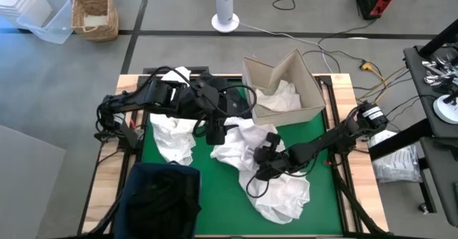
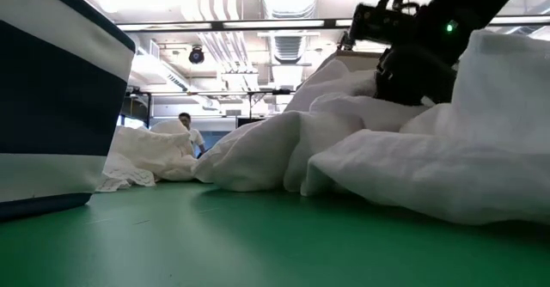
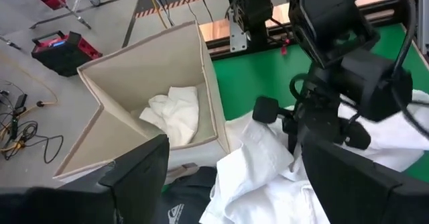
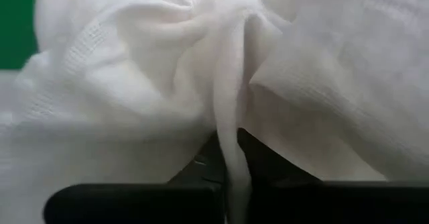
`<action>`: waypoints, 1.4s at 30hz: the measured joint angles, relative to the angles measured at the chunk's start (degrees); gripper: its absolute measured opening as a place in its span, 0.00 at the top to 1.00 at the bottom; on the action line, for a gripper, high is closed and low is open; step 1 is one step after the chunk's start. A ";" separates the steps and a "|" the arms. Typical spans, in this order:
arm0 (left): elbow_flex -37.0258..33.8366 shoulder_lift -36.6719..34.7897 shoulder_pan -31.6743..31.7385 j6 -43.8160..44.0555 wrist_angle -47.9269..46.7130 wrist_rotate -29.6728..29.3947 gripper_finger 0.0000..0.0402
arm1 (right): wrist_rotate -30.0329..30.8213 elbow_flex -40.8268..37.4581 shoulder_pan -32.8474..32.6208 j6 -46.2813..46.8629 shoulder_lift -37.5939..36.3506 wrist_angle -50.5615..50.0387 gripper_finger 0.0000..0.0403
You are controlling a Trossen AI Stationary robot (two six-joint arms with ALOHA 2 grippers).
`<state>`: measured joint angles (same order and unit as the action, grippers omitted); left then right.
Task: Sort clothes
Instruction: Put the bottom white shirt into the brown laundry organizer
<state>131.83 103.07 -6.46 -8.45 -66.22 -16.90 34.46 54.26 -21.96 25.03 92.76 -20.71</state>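
Several white garments sprawl across the green worktop (image 1: pixel 179 196) before you. At the left, a navy fabric bin (image 1: pixel 161 200) stands at the near edge, with a crumpled white garment (image 1: pixel 172 137) just beyond it. Your left tool (image 1: pixel 215 128) hangs spread over a dark garment (image 1: pixel 236 106) near the middle. To its right, your right tool (image 1: pixel 266 153) is pressed together on a fold of the white garment (image 4: pixel 228 150) heaped at the centre. This cloth is soft, light and limp, so it should drape and trail; a bunched fold looks the surest hold. Farther right, a beige cardboard box (image 1: pixel 283 89) holds more white fabric. Beyond lies a grey floor with cables, a wicker basket (image 1: pixel 96 13) and a fan (image 1: pixel 225 6).
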 joint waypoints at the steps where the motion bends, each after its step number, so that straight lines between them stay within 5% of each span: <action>1: -0.30 0.00 -0.02 0.09 0.00 0.56 0.21 | 0.00 -0.02 -0.03 -0.10 -0.93 -0.01 0.97; 12: -2.99 0.02 -2.81 -0.83 2.33 3.40 0.21 | 0.02 0.76 -2.68 -5.05 -17.59 1.51 0.98; 25: -9.94 -0.18 -5.38 -2.20 7.50 4.52 0.21 | -0.04 0.79 -4.31 -25.87 -29.20 19.82 0.98; 32: -22.61 -5.82 -5.67 0.31 21.49 2.73 0.21 | -2.58 3.61 -4.78 -32.24 -29.60 21.14 0.98; 42: -51.30 -22.40 -7.91 -2.63 53.59 2.46 0.21 | -8.94 12.09 -4.92 -36.79 -27.50 16.34 0.98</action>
<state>80.53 80.67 -14.36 -11.07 -12.63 -14.44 25.52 66.34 -26.87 -11.76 65.26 -4.37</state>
